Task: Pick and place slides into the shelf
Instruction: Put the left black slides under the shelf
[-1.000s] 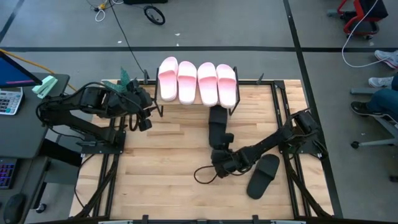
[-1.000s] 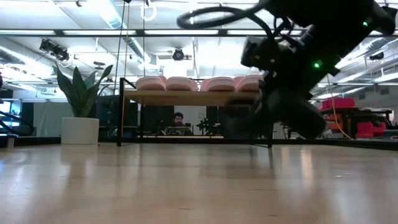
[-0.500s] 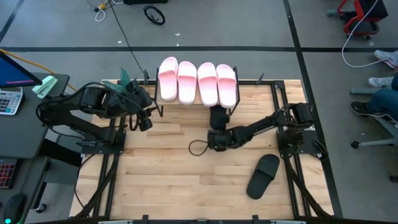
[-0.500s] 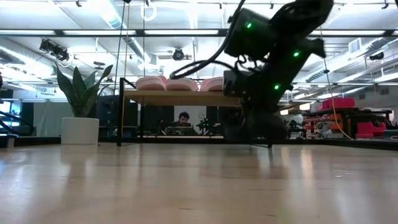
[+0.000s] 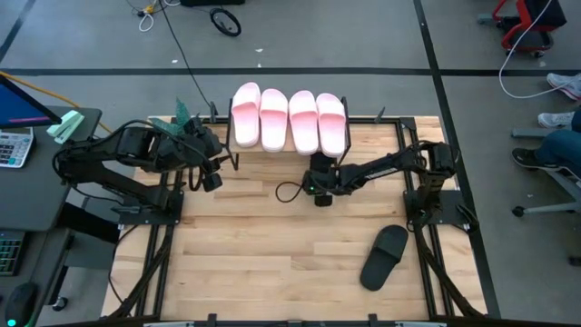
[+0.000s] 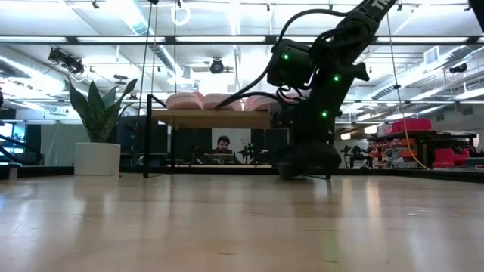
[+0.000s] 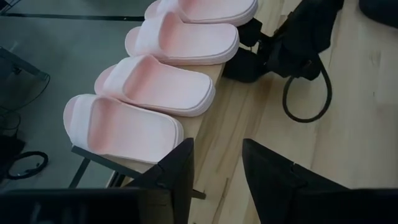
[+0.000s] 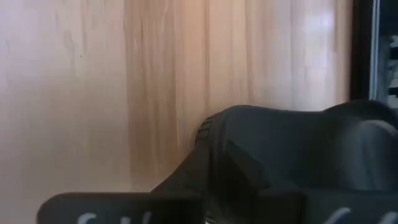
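Four pale pink slides (image 5: pixel 289 120) lie side by side on the shelf's top board (image 6: pixel 204 119) at the table's far edge. One black slide (image 5: pixel 320 166) lies on the table with its far end under the shelf. My right gripper (image 5: pixel 320 186) stands over its near end, pointing down, shut on it. A second black slide (image 5: pixel 383 256) lies flat on the table near the right edge. My left gripper (image 7: pixel 217 149) is open and waits by the shelf's left end, touching nothing. My right gripper holds the black slide by its near end (image 8: pixel 211 180), coming from above and slanting toward the shelf. The gripper's own body hides the fingertips, so the kind of hold cannot be told. The slide (image 6: pixel 306 161) rests on the table, part of it under the shelf.
A loop of cable (image 5: pixel 289 191) hangs beside the right wrist. A potted plant (image 6: pixel 98 143) stands past the shelf's left end, and a person (image 6: pixel 217 147) sits beyond the table. Bare wood lies across the table's middle and near left.
My right gripper has moved from the table's near middle toward the far edge and the shelf, coming down as it went. The black slide went with it: lifted a second ago, it now lies on the table with its far part under the shelf.
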Controlling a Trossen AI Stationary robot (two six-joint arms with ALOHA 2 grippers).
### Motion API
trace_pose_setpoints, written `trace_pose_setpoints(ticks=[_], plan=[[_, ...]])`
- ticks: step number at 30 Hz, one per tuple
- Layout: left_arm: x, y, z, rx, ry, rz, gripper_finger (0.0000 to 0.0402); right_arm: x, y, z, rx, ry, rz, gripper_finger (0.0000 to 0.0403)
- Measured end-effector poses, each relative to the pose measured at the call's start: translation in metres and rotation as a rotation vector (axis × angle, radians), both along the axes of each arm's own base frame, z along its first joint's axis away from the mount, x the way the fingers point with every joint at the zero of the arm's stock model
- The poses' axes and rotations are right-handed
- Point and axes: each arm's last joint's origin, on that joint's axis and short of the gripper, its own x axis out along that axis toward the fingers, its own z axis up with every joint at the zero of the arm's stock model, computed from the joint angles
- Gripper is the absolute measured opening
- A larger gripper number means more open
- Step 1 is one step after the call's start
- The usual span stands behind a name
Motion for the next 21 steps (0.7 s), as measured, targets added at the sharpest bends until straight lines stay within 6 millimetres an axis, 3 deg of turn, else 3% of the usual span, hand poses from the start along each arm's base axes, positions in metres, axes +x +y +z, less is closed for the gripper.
trace_pose_setpoints(ticks=[7, 15, 21], plan=[[-0.002, 0.000, -0.002, -0.013, 0.020, 0.016, 0.0152, 0.000, -0.004, 0.000, 0.046, -0.011, -0.001, 0.0060], [-0.004, 0.000, -0.003, -0.028, 0.028, 0.033, 0.0147, 0.003, 0.006, 0.002, 0.067, -0.020, 0.013, 0.0106], [-0.004, 0.000, -0.003, -0.031, 0.025, 0.036, 0.0138, 0.014, 0.018, 0.015, 0.063, -0.046, 0.046, 0.0136]])
